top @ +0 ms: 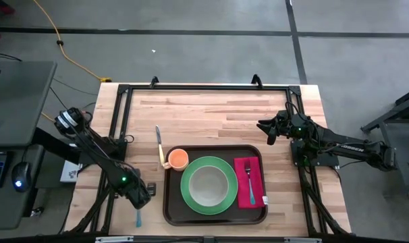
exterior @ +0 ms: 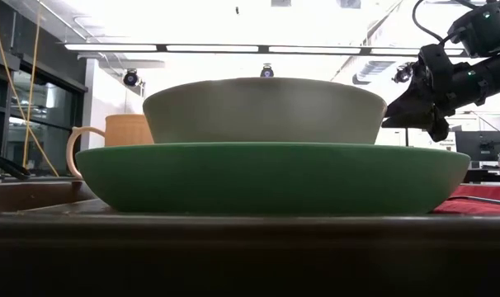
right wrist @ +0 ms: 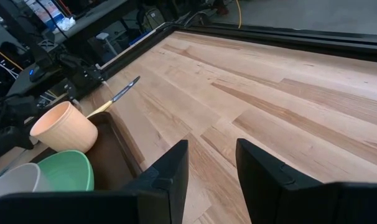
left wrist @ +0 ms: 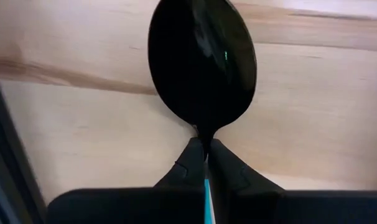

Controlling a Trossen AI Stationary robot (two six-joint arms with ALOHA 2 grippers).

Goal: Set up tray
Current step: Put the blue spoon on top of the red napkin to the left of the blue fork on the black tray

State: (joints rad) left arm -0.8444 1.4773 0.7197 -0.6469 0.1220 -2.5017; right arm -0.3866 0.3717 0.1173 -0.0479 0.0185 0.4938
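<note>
Left claw (left wrist: 206, 163) clenched on the thin blue handle of a spoon (left wrist: 202, 62) — presumably for lifting toward the tray (top: 172, 214) just beside it on the counter (top: 218, 115) — right claw (right wrist: 211, 163) released, waiting well apart.

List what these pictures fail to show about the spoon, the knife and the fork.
- Spoon: the left wrist view shows the left claw shut on its neck; the claw hides the handle.
- Knife: small in the high view; the low view misses it.
- Fork: low view, only a thin dark line of it shows.
</note>
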